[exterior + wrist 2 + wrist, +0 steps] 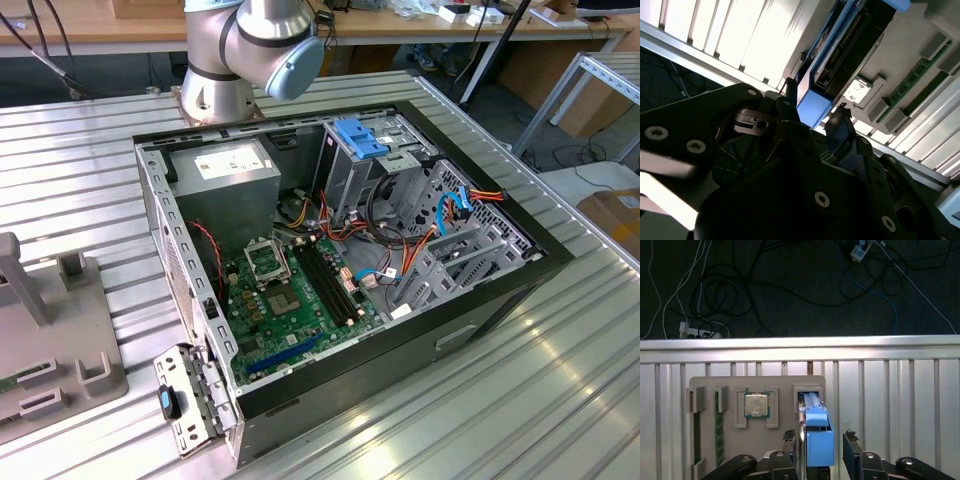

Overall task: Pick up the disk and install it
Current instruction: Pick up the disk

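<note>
- In the first wrist view the gripper (819,434) straddles the disk (817,442), jaws apart, with a gap beside 1 finger (850,441).
- The disk stands on edge in a slot of the grey tray (785,410), near 1 processor chip (757,405).
- The exterior view shows the open computer case (470,330) holding a motherboard (290,300).
</note>
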{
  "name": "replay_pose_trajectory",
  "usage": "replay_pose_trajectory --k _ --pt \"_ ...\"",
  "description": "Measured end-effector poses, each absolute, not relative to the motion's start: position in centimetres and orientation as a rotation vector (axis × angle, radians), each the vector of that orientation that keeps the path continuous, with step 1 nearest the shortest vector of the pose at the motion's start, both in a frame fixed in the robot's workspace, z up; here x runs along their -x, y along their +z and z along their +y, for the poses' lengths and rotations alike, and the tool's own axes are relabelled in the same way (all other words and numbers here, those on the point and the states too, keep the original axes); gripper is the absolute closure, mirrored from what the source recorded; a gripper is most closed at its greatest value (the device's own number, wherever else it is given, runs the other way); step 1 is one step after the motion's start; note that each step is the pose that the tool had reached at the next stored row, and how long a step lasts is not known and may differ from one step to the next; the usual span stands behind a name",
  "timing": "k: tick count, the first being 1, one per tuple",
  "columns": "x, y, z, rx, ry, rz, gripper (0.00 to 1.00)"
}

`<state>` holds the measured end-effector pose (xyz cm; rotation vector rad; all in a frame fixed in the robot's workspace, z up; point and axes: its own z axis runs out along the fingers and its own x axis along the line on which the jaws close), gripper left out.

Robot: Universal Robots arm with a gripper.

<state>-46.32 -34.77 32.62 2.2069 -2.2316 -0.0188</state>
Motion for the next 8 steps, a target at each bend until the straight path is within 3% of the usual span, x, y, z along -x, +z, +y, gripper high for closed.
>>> replay_pose_trajectory --k 8 --pt "46.44 31.94 -35.17 -2.265 0.000 -2.189 0.50"
